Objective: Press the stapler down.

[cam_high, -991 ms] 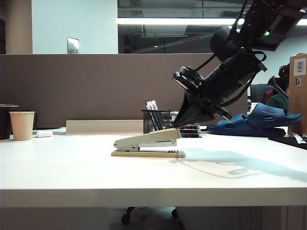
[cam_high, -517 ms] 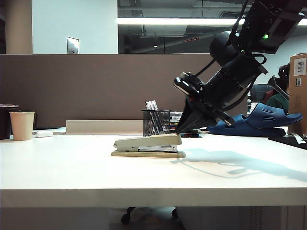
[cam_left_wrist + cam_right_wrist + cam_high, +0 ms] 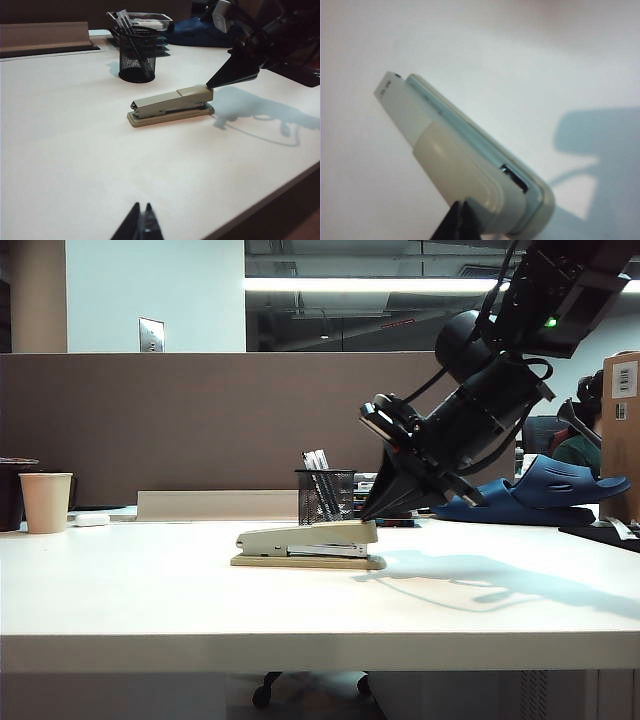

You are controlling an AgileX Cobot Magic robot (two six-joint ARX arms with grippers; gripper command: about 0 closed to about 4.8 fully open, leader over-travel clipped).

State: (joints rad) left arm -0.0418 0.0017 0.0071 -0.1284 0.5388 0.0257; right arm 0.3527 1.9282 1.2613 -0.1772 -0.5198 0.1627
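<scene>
We've got the right gripper (image 3: pixel 368 516), its 2 fingers together, tip on the front end of the long beige desk stapler w/ tan base (image 3: pixel 308 545), mid white table (image 3: pixel 150 600). Top arm looks nearly flat; press straight down, no sideways slip. Left gripper (image 3: pixel 141 226), closed, sits near the table edge, well apart.

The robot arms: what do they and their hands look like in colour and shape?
The right arm is black, with looping black cables and a green light. Its right hand tapers to a dark wedge point. Of the left hand only two slim black fingertips show, close together.
</scene>
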